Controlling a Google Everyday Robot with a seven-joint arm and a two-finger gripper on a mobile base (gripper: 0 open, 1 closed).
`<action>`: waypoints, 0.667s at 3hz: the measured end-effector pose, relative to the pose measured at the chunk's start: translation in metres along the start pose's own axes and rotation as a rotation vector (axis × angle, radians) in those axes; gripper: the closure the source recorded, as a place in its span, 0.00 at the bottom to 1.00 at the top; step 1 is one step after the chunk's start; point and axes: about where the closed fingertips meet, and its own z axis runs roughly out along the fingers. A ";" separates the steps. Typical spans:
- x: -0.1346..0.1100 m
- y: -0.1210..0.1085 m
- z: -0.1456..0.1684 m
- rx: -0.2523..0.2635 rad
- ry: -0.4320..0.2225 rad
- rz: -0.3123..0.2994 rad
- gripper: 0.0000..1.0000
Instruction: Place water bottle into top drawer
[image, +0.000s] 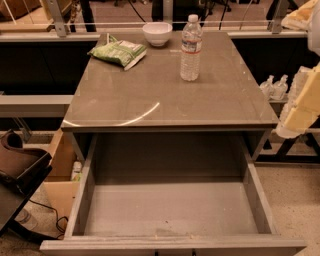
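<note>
The water bottle (190, 48) stands upright on the grey tabletop (165, 95), right of centre towards the back; it is clear ribbed plastic with a white cap and a white-and-red label. The top drawer (170, 207) is pulled fully open below the tabletop's front edge, and its grey floor holds nothing. My gripper (300, 102) shows as a pale shape at the right edge of the view, beside the table's right side and well apart from the bottle. Nothing is seen in it.
A white bowl (157, 33) sits at the back centre and a green snack bag (119, 52) at the back left of the tabletop. Two small spray bottles (274, 86) stand off the table's right. A cardboard box (62, 165) and a brown object (20, 160) are at the left.
</note>
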 end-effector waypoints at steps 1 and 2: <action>0.000 0.000 0.000 0.000 0.000 0.000 0.00; -0.004 -0.004 -0.003 0.028 -0.017 0.012 0.00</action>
